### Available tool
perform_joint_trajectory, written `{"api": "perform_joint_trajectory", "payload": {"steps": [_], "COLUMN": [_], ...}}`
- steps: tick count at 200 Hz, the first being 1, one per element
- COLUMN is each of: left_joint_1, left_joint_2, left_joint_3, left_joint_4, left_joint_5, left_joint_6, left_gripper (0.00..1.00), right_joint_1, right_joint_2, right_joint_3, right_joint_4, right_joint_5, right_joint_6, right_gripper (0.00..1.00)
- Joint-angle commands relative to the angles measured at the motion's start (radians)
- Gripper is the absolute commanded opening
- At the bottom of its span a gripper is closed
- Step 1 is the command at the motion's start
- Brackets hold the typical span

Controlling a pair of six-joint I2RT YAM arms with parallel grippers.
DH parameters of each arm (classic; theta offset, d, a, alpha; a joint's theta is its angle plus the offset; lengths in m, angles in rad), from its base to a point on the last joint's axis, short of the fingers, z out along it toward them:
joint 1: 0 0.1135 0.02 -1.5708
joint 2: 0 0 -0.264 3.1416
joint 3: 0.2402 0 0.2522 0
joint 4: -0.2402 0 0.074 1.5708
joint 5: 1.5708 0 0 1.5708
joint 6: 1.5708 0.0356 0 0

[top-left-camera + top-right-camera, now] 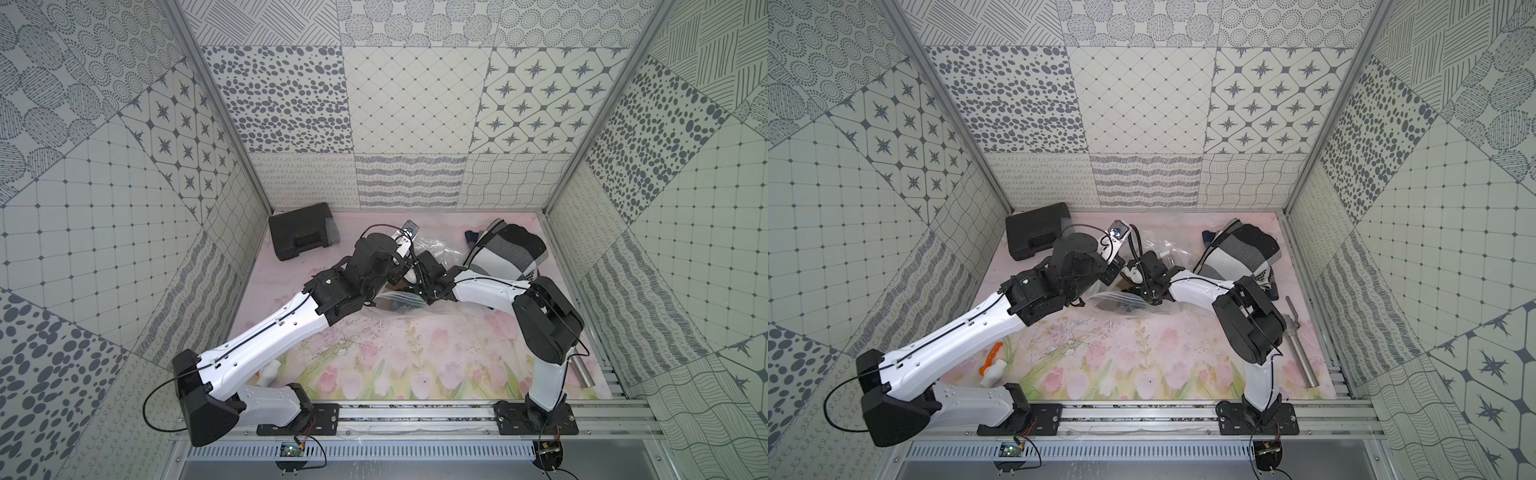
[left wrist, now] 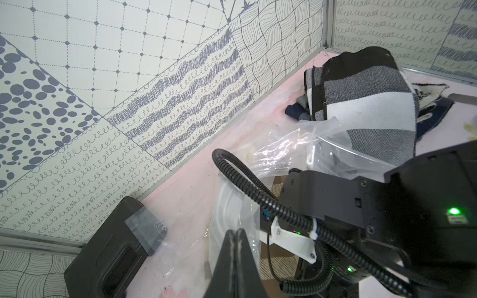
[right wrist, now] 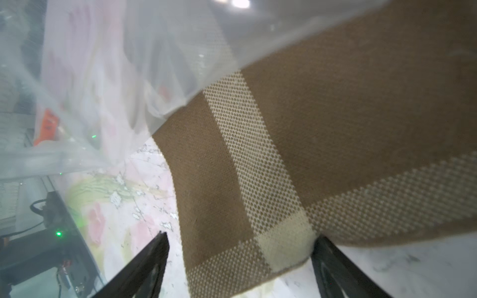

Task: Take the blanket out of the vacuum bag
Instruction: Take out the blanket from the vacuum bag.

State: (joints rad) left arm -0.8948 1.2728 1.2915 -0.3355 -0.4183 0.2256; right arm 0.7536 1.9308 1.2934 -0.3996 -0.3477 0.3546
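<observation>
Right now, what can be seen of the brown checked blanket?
The brown checked blanket looks like woven tan cloth crossed by cream dotted bands that meet in a pale square near one corner. Its far part lies under the clear vacuum bag; the corner pokes out over the floral table, between the fingers of the open right gripper, one seemingly touching its edge.

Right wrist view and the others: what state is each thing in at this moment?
vacuum bag: open, crumpled, one edge lifted.
blanket: corner out, the rest under the plastic.
left tool: shut on the vacuum bag.
right tool: open, straddling the blanket's corner.
black case: closed, lying flat.
</observation>
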Motion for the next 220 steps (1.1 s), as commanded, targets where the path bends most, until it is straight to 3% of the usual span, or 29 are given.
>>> {"api": "perform_joint_trajectory", "payload": {"steps": [1,57,65,85,105,133,172,220], "left_joint_1": [-0.009,-0.009,-0.009,-0.008,-0.007,-0.004,-0.004,0.007], "left_joint_2": [-0.024,-0.035,-0.037,-0.044,-0.062,-0.090,-0.120,-0.110], "left_joint_3": [-0.021,-0.060,-0.065,-0.078,-0.097,-0.143,-0.213,-0.275], "left_joint_4": [0.127,0.152,0.153,0.148,0.146,0.158,0.187,0.275], "left_joint_5": [0.009,0.022,0.023,0.021,0.018,0.013,0.000,0.057], "left_joint_6": [-0.014,-0.010,-0.009,-0.009,-0.014,-0.032,-0.054,-0.094], "left_gripper": [0.00,0.00,0.00,0.00,0.00,0.00,0.00,0.00], "right_joint_1": [0.047,0.057,0.057,0.059,0.058,0.053,0.002,-0.032], "right_joint_2": [0.079,0.189,0.197,0.210,0.183,0.098,-0.109,-0.309], "right_joint_3": [0.079,0.122,0.126,0.145,0.137,0.129,0.213,0.317], "right_joint_4": [-0.130,-0.213,-0.207,-0.205,-0.189,-0.185,-0.327,-0.379], "right_joint_5": [0.032,0.128,0.128,0.129,0.131,0.126,0.090,0.030], "right_joint_6": [-0.019,-0.008,-0.004,0.001,-0.004,-0.020,0.007,0.083], "right_gripper": [0.82,0.72,0.60,0.17,0.00,0.00,0.00,0.00]}}
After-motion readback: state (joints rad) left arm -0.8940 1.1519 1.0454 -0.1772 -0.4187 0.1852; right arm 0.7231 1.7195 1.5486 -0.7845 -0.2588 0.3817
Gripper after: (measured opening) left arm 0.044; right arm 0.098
